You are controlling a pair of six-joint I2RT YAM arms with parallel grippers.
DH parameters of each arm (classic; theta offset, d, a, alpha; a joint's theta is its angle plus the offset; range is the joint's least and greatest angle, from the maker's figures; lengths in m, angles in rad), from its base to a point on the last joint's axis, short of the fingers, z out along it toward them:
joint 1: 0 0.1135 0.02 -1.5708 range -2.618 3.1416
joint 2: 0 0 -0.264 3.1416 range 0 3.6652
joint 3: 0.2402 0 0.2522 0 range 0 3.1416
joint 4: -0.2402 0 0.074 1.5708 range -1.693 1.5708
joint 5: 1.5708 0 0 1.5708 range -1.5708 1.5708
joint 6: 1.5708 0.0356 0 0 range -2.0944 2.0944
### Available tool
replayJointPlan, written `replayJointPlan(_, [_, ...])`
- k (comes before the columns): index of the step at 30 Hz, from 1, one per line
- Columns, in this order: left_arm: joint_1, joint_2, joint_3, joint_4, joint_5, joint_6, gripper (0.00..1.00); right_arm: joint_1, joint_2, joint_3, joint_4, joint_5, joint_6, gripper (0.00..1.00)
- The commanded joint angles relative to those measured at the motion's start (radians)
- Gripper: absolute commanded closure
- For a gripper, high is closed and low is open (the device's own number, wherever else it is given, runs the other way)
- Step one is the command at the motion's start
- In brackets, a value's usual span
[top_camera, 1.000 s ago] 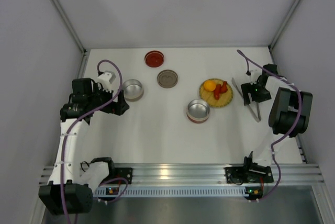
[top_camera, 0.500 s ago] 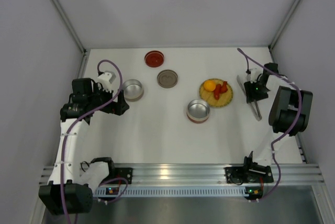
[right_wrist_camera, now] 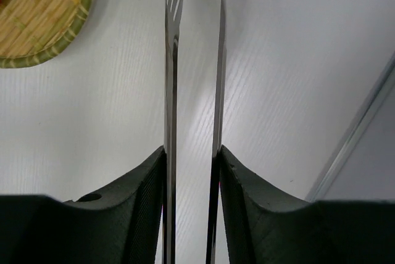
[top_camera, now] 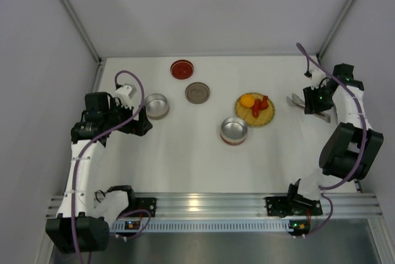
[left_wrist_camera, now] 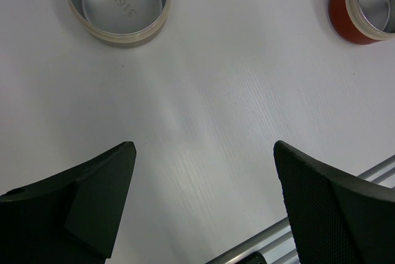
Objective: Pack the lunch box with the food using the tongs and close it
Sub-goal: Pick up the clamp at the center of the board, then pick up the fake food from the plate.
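Note:
The slim metal tongs (right_wrist_camera: 171,91) run between my right gripper's fingers, which press on both arms; their tips point toward the yellow woven plate (right_wrist_camera: 43,17). From above, the right gripper (top_camera: 311,100) holds the tongs (top_camera: 296,99) at the table's far right. The food, an orange piece (top_camera: 247,100) and red pieces (top_camera: 259,105), lies on the plate (top_camera: 266,118). The lunch box stands apart as a red-based tin (top_camera: 234,130) and a beige tin (top_camera: 157,105). My left gripper (top_camera: 145,127) is open and holds nothing, just near of the beige tin (left_wrist_camera: 117,2).
A red lid (top_camera: 182,69) and a brown lid (top_camera: 197,92) lie at the back middle. The red-based tin (left_wrist_camera: 367,2) shows at the left wrist view's top right. The enclosure's right wall edge (right_wrist_camera: 358,122) is close beside the tongs. A metal rail (left_wrist_camera: 265,245) runs along the near edge.
My right gripper closed on the tongs and carried them back and to the right, turning them so the tips point left toward the plate. The left arm stayed still.

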Motion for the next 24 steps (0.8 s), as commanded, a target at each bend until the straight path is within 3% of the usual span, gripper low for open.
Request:
replayJointPlan(1, [0.003, -0.017, 0.012, 0.019, 0.016, 0.002, 0.02, -0.009, -0.088, 0.068, -0.135, -0.072, -0.055, 0.63])
replayJointPlan(14, [0.003, -0.027, 0.012, 0.013, 0.024, 0.007, 0.02, 0.048, -0.211, 0.188, -0.333, -0.288, -0.061, 0.63])
replayJointPlan(24, [0.003, -0.023, 0.015, 0.016, 0.034, 0.007, 0.02, 0.317, -0.232, 0.136, -0.172, -0.147, 0.078, 0.64])
